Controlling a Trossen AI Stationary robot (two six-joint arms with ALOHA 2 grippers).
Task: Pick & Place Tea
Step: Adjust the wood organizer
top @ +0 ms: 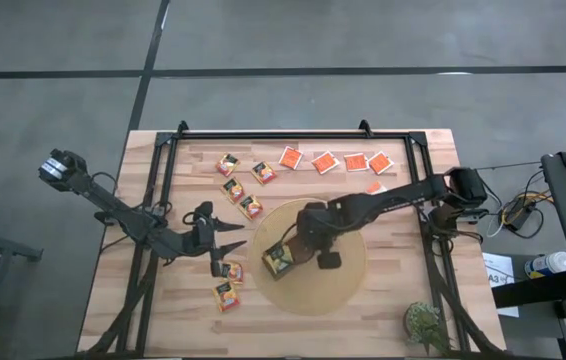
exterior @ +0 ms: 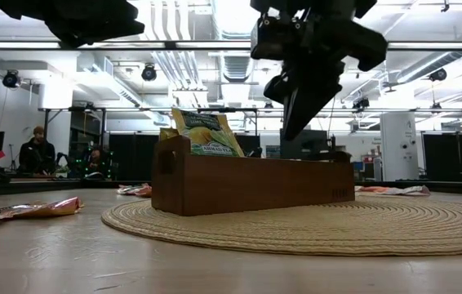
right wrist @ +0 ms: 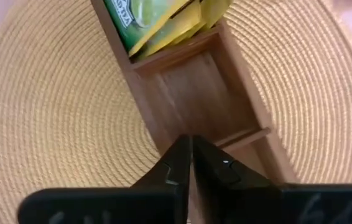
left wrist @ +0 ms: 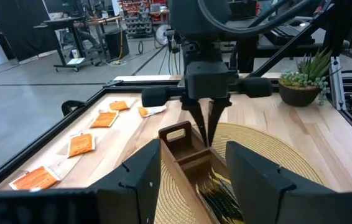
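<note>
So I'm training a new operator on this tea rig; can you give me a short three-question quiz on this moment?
1. True or false: the right gripper has its fingers shut, holding nothing.
2. Which compartment of the wooden tray holds green-and-yellow sachets? A) an end one B) the middle one
3. Fill in: the tray stands on a round woven ___.

Key: 1 true; 2 A; 3 mat.
</note>
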